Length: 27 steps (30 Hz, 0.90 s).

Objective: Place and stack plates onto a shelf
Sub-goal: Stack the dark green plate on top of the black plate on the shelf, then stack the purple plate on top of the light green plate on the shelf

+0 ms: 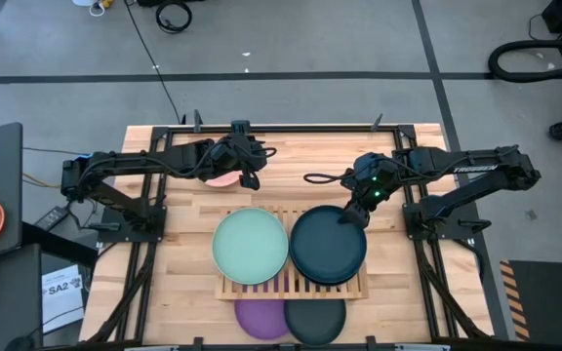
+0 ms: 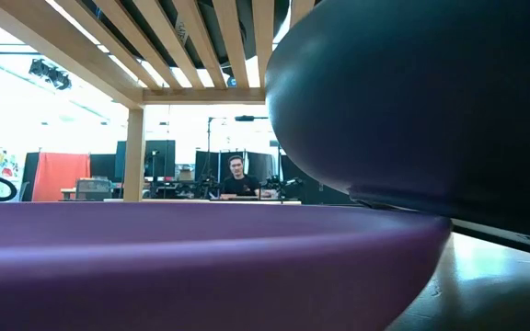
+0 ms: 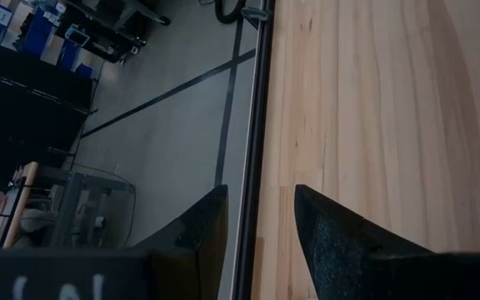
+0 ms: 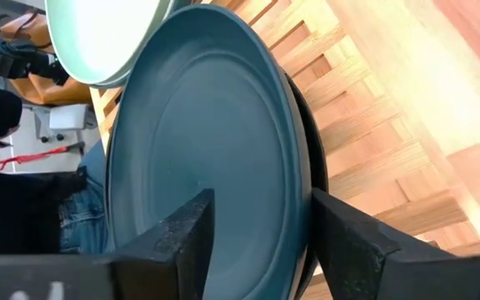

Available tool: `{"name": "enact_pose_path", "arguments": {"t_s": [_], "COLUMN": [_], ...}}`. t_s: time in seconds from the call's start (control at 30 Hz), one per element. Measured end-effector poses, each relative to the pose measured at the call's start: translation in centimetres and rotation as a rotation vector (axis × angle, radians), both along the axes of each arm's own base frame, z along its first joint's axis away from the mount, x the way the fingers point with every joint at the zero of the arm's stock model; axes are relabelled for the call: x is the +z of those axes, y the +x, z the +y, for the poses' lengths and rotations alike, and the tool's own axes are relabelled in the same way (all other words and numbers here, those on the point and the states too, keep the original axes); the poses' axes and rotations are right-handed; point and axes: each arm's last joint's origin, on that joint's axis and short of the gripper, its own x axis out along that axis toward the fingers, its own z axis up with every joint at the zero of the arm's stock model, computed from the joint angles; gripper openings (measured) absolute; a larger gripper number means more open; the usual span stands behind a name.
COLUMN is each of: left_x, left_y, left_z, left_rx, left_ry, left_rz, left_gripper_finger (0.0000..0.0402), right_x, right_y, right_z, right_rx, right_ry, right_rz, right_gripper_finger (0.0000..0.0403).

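The slatted wooden shelf (image 1: pixel 224 291) stands mid-table. On it lie a mint green plate (image 1: pixel 250 246) and a dark teal plate (image 1: pixel 328 244). In the right wrist view the teal plate (image 4: pixel 198 142) rests on a black plate (image 4: pixel 313 167). My right gripper (image 1: pixel 350 216) is open at the teal plate's far-right rim. My left gripper (image 1: pixel 248 177) is open above the salmon pink plate (image 1: pixel 222 179), which lies on the table beyond the shelf. A purple plate (image 1: pixel 260 318) and a black plate (image 1: pixel 316 321) lie on the table near the front edge. No pale blue-white plate shows. My right gripper (image 4: pixel 261 242) stands open around the dark teal plate's rim (image 4: pixel 298 175), one finger over the plate's face and one outside the rim. I cannot tell whether either finger touches it. The plate lies tilted on the black plate.
In the low view the purple plate (image 2: pixel 201 248) and the black plate (image 2: pixel 412 92) fill the foreground under the shelf's slats (image 2: pixel 219 37). A person (image 2: pixel 237 179) sits far behind the table. Bare tabletop (image 1: pixel 418 283) lies left and right of the shelf.
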Motion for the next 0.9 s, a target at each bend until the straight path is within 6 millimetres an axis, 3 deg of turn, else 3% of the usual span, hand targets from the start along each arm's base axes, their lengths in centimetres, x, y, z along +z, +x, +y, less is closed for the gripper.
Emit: {"name": "enact_pose_path", "arguments": {"t_s": [0.6,0.9], "left_x": [0.0,0.0], "left_y": [0.0,0.0], "left_z": [0.0,0.0], "left_rx": [0.0,0.0], "left_ry": [-0.001,0.0], "left_rz": [0.0,0.0], "left_gripper_finger": [0.0146,0.0146], "right_x": [0.0,0.2], "right_y": [0.0,-0.2], "right_z": [-1.0,-1.6], "right_rx": [0.151,0.179], "right_ry": [-0.176,-0.343], "right_rz": [-0.083,-0.115], "right_gripper_finger": [0.0195,0.0194]}}
